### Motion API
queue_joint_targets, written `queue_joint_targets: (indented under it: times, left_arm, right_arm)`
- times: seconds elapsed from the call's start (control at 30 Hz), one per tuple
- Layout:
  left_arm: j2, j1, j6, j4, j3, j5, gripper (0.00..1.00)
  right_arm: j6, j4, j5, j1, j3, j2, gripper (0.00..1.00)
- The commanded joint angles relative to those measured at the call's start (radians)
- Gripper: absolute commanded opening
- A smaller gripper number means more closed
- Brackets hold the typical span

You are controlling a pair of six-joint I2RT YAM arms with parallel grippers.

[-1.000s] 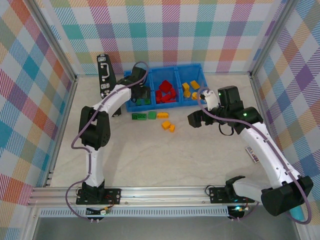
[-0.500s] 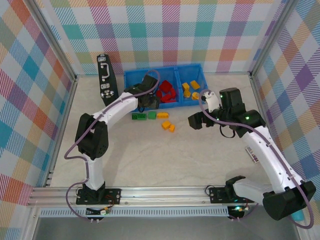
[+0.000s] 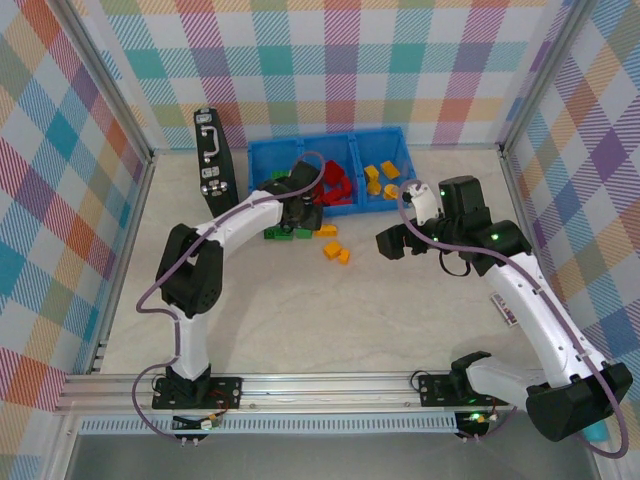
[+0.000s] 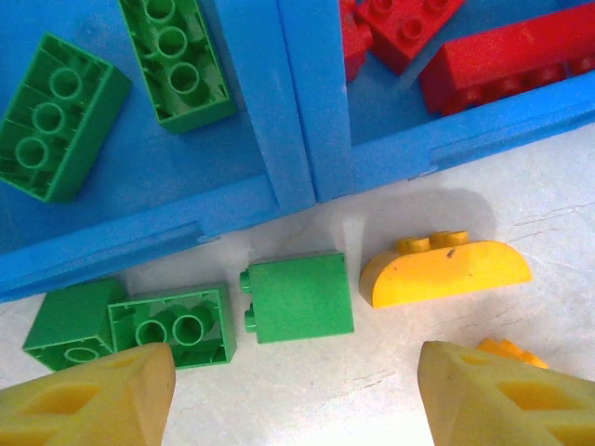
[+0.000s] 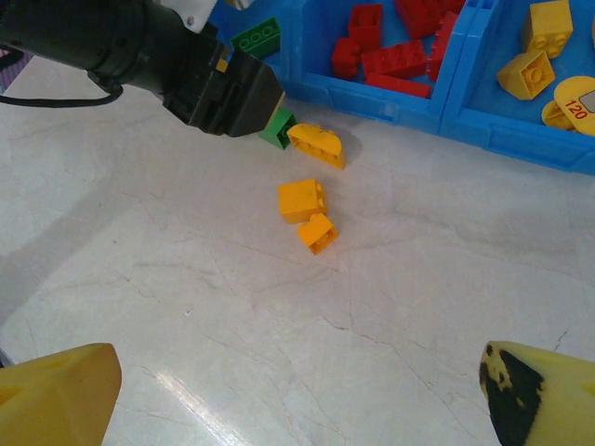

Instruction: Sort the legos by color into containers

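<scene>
The blue tray (image 3: 330,141) holds green legos (image 4: 60,130) in its left compartment, red ones (image 4: 483,56) in the middle and yellow ones (image 5: 525,72) on the right. On the table just in front of the tray lie a green brick (image 4: 297,297), two more green bricks (image 4: 172,325) to its left and a curved yellow brick (image 4: 446,274). Two small yellow bricks (image 5: 301,199) lie nearer. My left gripper (image 4: 297,409) hovers open just above the green brick, nothing between its fingers. My right gripper (image 5: 297,400) hangs open over bare table, right of the yellow bricks.
A black case (image 3: 212,155) stands to the left of the tray. A round numbered label (image 5: 578,98) lies in the yellow compartment. Plaid walls close in the table on three sides. Bare marble (image 3: 330,320) stretches toward the arm bases.
My left gripper has moved out of the tray's left compartment, toward the near side and a bit right, to above the green bricks on the table. The right arm has stayed put.
</scene>
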Motion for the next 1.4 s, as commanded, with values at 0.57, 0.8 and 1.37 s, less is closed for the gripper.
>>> queue_joint_targets:
  times: [0.57,0.8,1.37]
  left_arm:
    - [0.129,-0.001,-0.033,0.029,0.021,0.024,0.62]
    - [0.144,0.003,-0.033,0.031,0.022,0.028,0.58]
    - [0.093,0.005,-0.016,0.003,-0.043,-0.003,0.59]
  right_arm:
    - [0.026,0.023,0.026,0.008,-0.001,0.042,0.99]
    - [0.025,0.021,0.025,0.008,0.004,0.054,0.99]
    - [0.028,0.025,0.011,0.008,0.000,0.062,0.99]
